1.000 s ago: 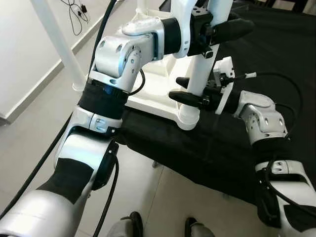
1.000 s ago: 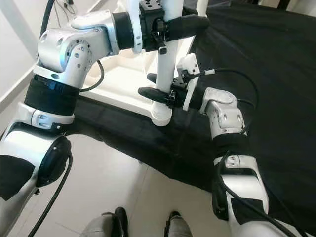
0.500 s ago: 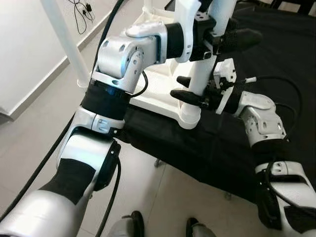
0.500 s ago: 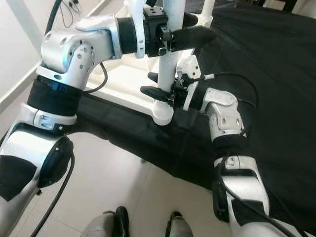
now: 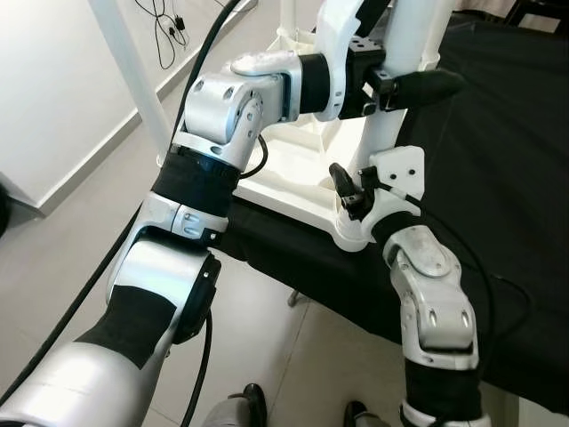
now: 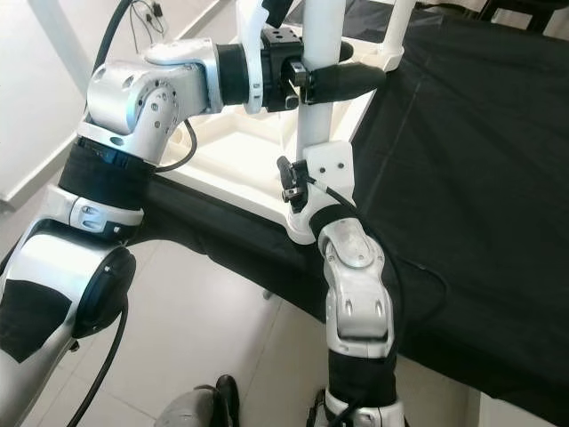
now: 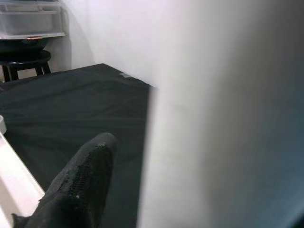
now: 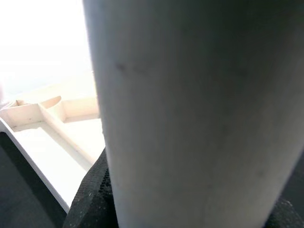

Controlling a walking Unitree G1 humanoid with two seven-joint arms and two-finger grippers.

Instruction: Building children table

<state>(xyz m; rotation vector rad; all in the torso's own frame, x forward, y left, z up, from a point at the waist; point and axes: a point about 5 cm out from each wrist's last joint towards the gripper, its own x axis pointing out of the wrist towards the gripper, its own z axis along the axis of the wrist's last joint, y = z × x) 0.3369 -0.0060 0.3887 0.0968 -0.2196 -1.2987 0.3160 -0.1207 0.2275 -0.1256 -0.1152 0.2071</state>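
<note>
A black-draped surface (image 5: 524, 178) carries the white children's table (image 5: 293, 169), lying upside down near its front edge, its ribbed underside facing up. One round white leg (image 6: 322, 98) stands upright from the near corner socket, plain and smooth, with a flared collar at its base. The left claw (image 6: 331, 82) stands open around this leg high up, one black finger (image 7: 80, 183) standing clear of it. The right claw (image 5: 351, 191) clamps the same leg low down, just above the collar, fingers close around it.
</note>
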